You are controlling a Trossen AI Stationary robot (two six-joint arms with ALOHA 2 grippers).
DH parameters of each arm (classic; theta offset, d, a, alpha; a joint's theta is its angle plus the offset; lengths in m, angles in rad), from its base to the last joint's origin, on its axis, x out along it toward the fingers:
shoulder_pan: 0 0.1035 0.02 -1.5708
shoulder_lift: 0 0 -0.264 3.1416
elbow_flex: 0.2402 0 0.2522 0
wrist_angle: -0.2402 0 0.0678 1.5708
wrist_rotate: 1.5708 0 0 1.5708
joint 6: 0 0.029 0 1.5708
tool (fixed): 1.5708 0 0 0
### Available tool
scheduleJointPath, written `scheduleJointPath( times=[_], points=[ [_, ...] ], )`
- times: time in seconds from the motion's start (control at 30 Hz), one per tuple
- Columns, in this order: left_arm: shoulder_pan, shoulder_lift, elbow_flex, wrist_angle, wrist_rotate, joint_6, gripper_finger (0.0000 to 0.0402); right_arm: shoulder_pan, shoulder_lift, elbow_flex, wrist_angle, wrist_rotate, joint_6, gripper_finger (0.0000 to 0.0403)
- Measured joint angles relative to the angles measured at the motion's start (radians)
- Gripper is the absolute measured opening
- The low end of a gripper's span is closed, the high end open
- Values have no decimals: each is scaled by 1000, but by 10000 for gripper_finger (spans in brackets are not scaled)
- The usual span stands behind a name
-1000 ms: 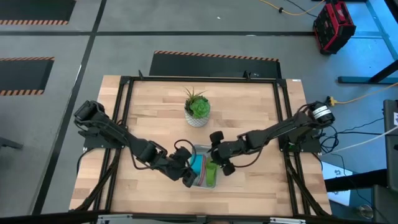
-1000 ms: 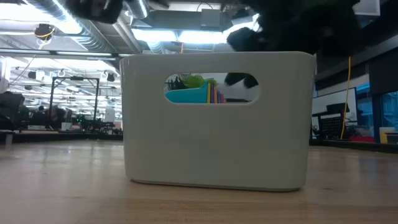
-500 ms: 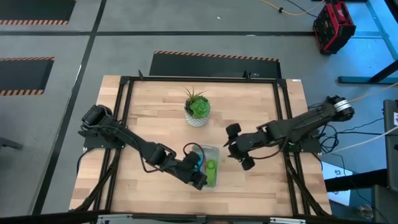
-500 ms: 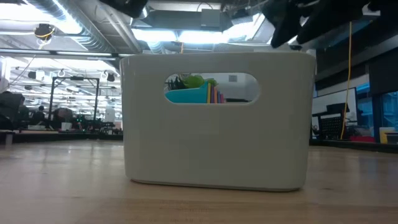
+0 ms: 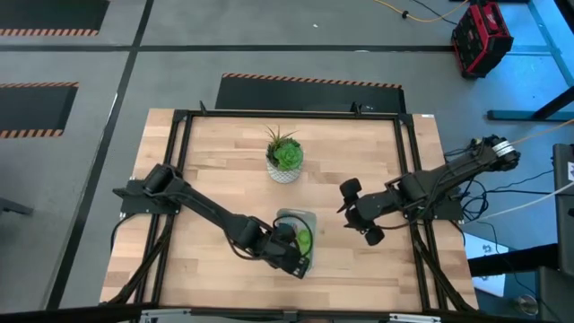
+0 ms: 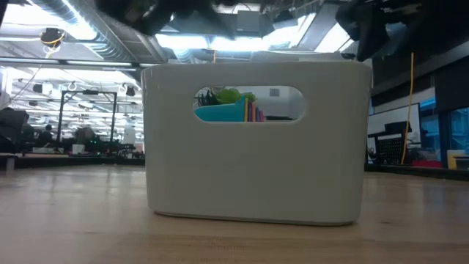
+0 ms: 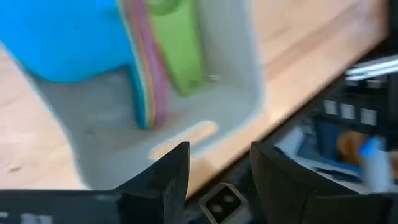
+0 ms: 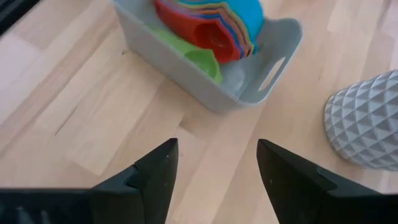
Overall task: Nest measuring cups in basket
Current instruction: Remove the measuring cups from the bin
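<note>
The pale grey basket (image 5: 296,216) stands on the wooden table, near its front edge. In it lies a nested stack of measuring cups (image 8: 211,25), teal outermost and orange-red innermost, on its side. A green cup (image 8: 202,60) rests beside the stack on the basket floor. Through the handle slot, the low view shows the cups (image 6: 227,110). My left gripper (image 5: 296,260) hovers open over the basket's near end, nothing between its fingers (image 7: 219,149). To the right of the basket, my right gripper (image 5: 352,213) is also open and holds nothing (image 8: 217,144).
A white faceted pot with a green plant (image 5: 285,166) stands beyond the basket toward the far edge. It also shows in the right wrist view as the pot (image 8: 367,130). A black frame rail (image 5: 408,170) runs along the table's sides.
My right gripper has drawn back from over the basket toward the table's right edge and has risen. My left gripper has moved along the basket toward its near end, sinking a little and rolling at the wrist. The basket and cups have stayed put.
</note>
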Motion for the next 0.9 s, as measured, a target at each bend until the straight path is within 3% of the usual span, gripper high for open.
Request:
scheduleJointPath(
  times=[0.9],
  points=[
    [44,146,0,-62,-26,33,163,0,0,-22,20,-8,-8,223]
  ],
)
